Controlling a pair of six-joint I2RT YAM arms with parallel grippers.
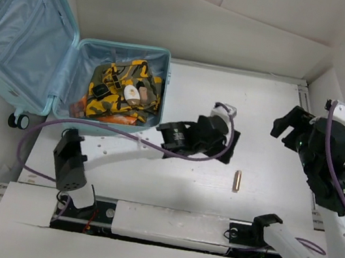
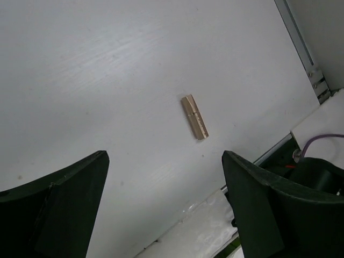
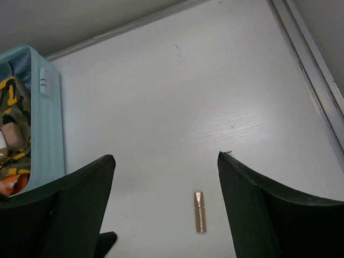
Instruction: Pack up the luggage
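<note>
White table (image 1: 262, 184) fills your view; the luggage (image 1: 17, 30) lies open at the far left, its rim tag (image 3: 45, 83) too small to read; your left tool (image 2: 164, 157) is spread wide and holds nothing, a small gold tube (image 2: 194, 116) lying near it; your right tool (image 3: 165, 157) is likewise spread and empty.

Overhead and both wrist views sharing gold stick (image 1: 237, 181)
</note>
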